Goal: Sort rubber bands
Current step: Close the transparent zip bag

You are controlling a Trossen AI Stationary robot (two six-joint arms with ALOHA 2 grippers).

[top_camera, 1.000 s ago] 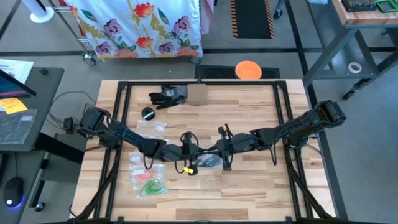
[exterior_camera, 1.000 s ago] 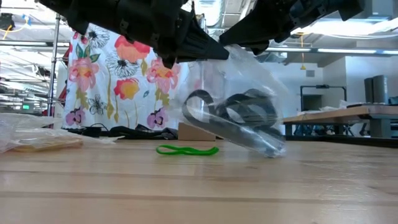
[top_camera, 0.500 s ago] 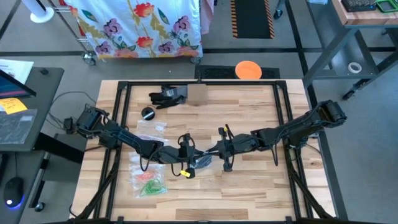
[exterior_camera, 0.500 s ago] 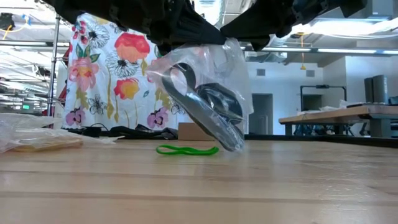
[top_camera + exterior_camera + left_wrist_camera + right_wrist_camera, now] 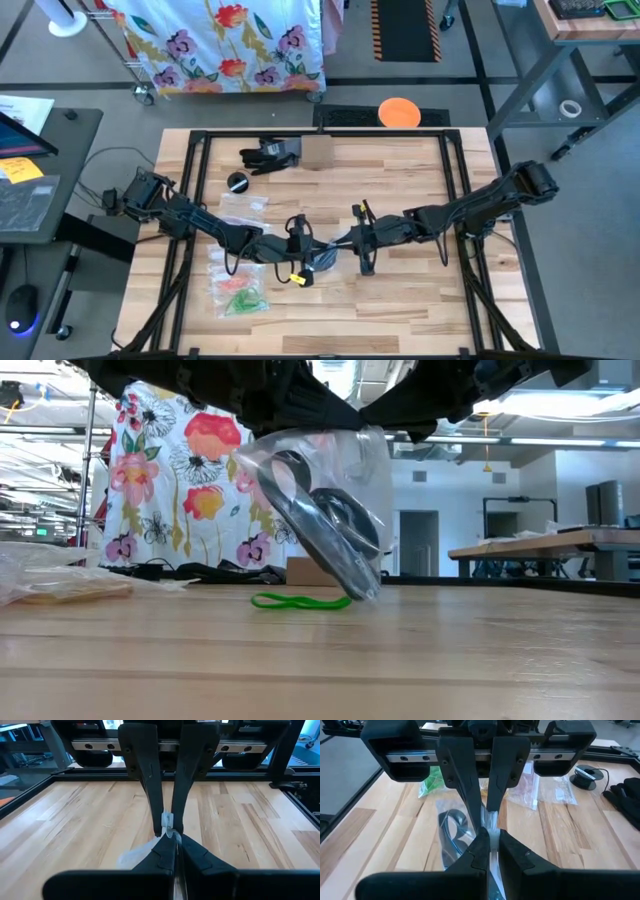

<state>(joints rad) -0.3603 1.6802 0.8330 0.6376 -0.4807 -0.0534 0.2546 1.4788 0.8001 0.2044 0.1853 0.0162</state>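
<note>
Light wooden slatted table under two dark arms meeting mid-table, left gripper and right gripper both clamped on the top edge of a clear plastic zip bag. Inside the hanging bag, dark rubber bands, its lower corner at the tabletop. Just beside that corner, flat on the wood, a green rubber band.

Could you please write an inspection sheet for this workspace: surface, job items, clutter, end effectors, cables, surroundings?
Surface: wooden table.
Job's things: clear bag of black rubber bands held above the table; green rubber band lying loose; filled bags at the left.
Clutter: black glove, cardboard box.
End effectors: left end effector and right end effector both shut on the bag.
Cables: black cables off the table's left edge.
Surroundings: floral cloth, orange disc.
</note>
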